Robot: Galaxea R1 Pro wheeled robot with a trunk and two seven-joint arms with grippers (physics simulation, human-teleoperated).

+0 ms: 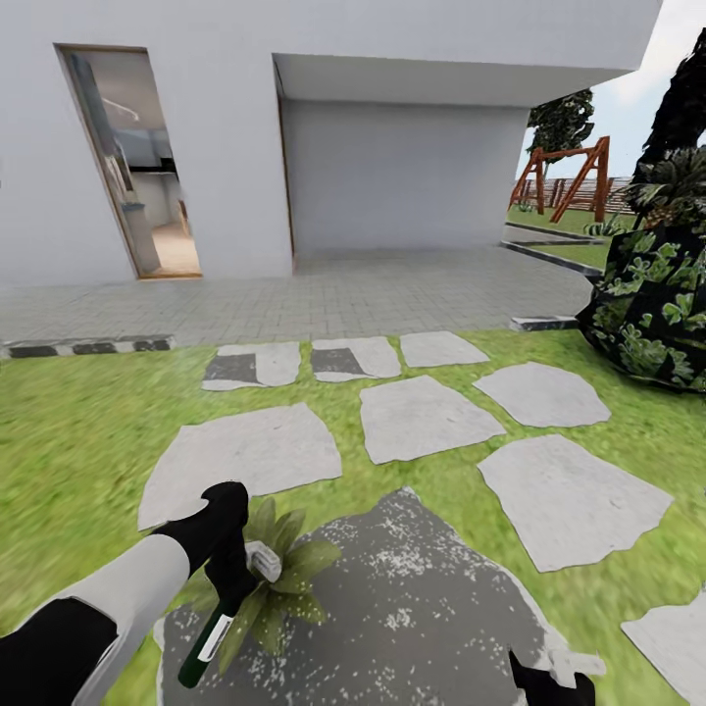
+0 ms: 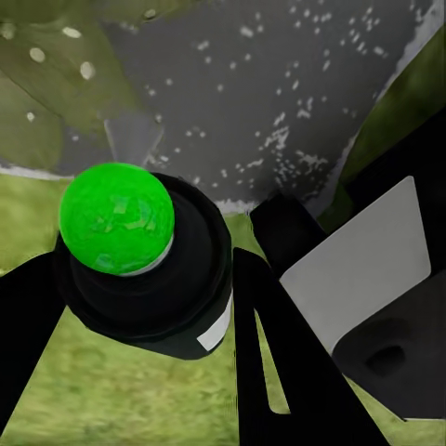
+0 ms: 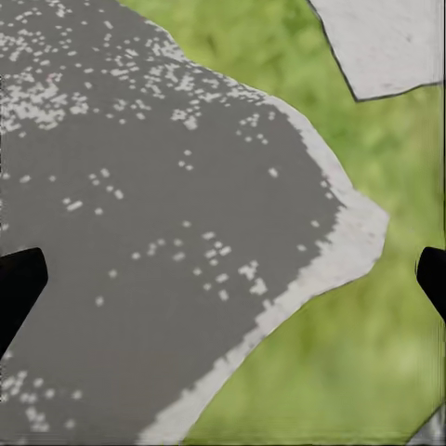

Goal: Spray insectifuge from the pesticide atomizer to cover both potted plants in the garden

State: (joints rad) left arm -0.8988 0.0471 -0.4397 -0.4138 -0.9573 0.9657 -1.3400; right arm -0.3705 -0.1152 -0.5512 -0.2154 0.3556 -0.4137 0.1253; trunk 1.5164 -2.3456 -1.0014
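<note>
The atomizer (image 1: 218,613) is pinched in the left gripper (image 1: 235,579), just over a potted plant (image 1: 284,579) on a dark speckled slab (image 1: 422,598). It is judged light, rigid and smooth, best held round the body below the green rounded top. The right gripper (image 3: 223,279) is spread empty above the slab edge. Lawn (image 1: 78,441), pale slabs and paving lie ahead.

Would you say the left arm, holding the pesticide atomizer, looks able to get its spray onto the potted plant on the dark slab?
Probably yes. The left gripper holds the pesticide atomizer right over the potted plant, with nothing visible between them, though I cannot tell where the nozzle points.
</note>
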